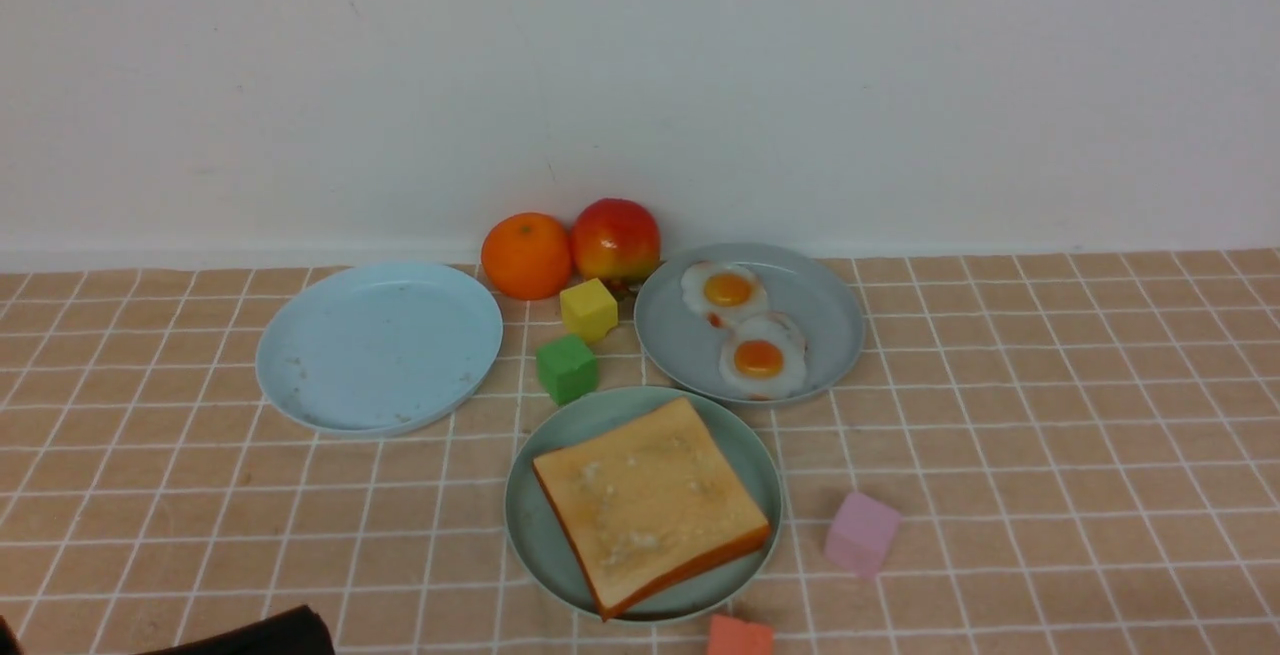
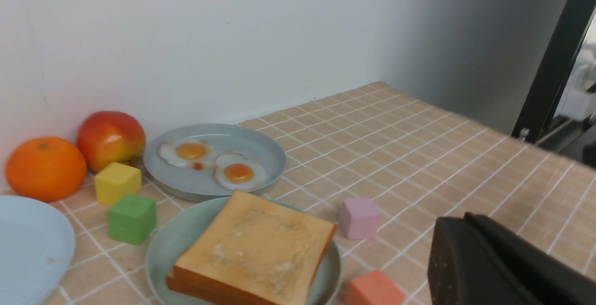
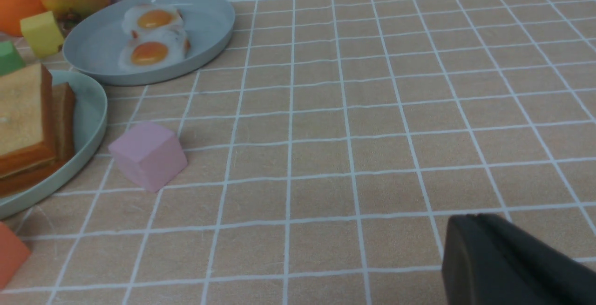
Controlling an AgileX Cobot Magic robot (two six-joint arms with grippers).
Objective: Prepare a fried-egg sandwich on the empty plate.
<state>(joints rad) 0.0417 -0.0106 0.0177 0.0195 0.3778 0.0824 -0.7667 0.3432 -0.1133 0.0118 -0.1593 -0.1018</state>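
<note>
- Toast slices (image 1: pixel 655 505) lie stacked and flat on the mint-green plate (image 1: pixel 530 535), set askew, one corner pointing toward the robot.
- Fried eggs (image 1: pixel 760 358) sit on the grey-blue plate (image 1: pixel 835 335), beyond.
- Left tool (image 2: pixel 484 230) and right tool (image 3: pixel 484 230): both narrow, closed.

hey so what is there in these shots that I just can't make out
- Filling between the toast slices: the top slice covers it in all three views.
- Right gripper's fingertips: outside the front view; only a dark part shows at the right wrist view's edge.
- Near end of the red block: cut off by the front view's bottom edge.
- Rest of the pale blue plate: cut off by the left wrist view's edge.
</note>
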